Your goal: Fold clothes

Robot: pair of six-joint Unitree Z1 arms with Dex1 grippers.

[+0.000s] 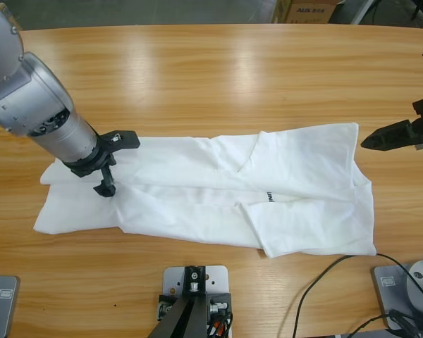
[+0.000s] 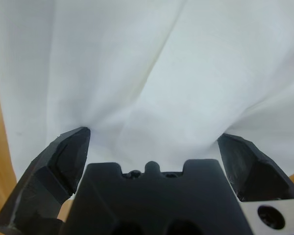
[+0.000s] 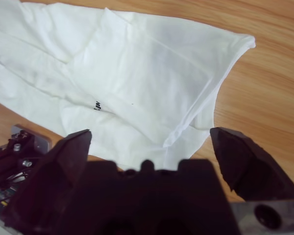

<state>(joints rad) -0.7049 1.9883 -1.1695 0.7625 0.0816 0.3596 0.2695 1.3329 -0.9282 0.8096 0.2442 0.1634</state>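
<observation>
The clothes are one white T-shirt, lying across the table as a long band with its sides folded in. A short dark line of lettering shows near its middle. My left gripper is down on the shirt's left end, open, both jaws on top of the cloth. In the left wrist view the white cloth fills the picture and puckers between the tips of the left gripper. My right gripper hangs open over bare wood, just off the shirt's right end. The right wrist view looks over the right gripper at the shirt.
The wooden table stretches bare behind the shirt and to its right. A cardboard box stands beyond the far edge. A black cable curls on the table at the front right, near the shirt's lower right corner.
</observation>
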